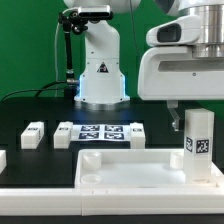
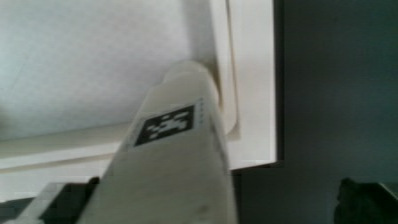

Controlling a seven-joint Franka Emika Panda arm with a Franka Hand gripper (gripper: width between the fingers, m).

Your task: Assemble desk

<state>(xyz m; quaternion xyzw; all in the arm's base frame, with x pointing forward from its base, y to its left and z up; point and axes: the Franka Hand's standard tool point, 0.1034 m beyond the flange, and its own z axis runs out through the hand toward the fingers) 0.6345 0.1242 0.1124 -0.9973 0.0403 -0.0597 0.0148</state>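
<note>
Wrist view shows the square post leg (image 2: 169,150) running out from between my fingers (image 2: 63,200), its far end down against the raised rim (image 2: 249,90) of the desk top, at a corner. In the exterior view the leg (image 1: 197,140) stands upright at the corner of the desk top (image 1: 120,165) on the exterior view's right. I cannot tell whether it is seated in the socket.

My fingers are apart. They straddle the leg with a dark gap showing on one side, so I judge I am not gripping it.

The leg looks like light, rigid plastic with smooth, rather slippery faces, so a nudge could tip it. I would take it on two opposite flat faces near the upper end, above its black-and-white tag (image 1: 200,147), and squarely so it cannot twist.

The desk top looks wide, stiff and light, likely to slide on the dark surface (image 1: 45,112). Beyond it lie the marker board (image 1: 100,133) and several loose legs (image 1: 35,135).
</note>
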